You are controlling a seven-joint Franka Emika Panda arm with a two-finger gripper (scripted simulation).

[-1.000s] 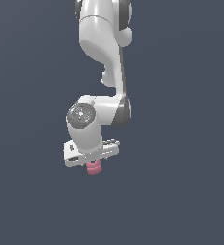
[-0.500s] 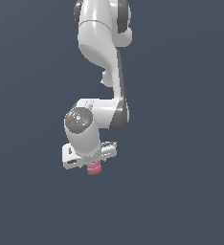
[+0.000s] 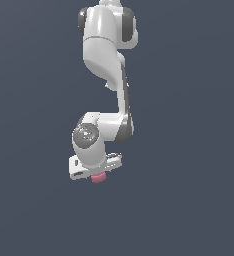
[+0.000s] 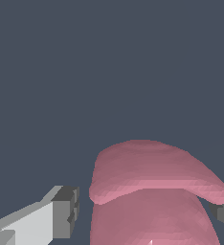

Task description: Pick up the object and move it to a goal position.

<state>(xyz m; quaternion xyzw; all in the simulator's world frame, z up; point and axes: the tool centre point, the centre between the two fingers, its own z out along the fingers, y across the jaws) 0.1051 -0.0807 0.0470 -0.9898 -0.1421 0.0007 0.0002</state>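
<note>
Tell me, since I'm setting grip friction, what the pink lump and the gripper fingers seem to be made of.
The pink lump looks like matte rubber or clay: flat dusty colour, soft shading, just one small highlight near the bottom. That is a guess, as a render shows no texture. The fingers look like hard plastic or painted metal: blocky grey-and-white faces with sharp edges. The gripper has one finger on each side of the lump.

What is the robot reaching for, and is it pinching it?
The pink lump sits between the fingers, not pinched yet, with a clear gap between it and the left finger.
</note>
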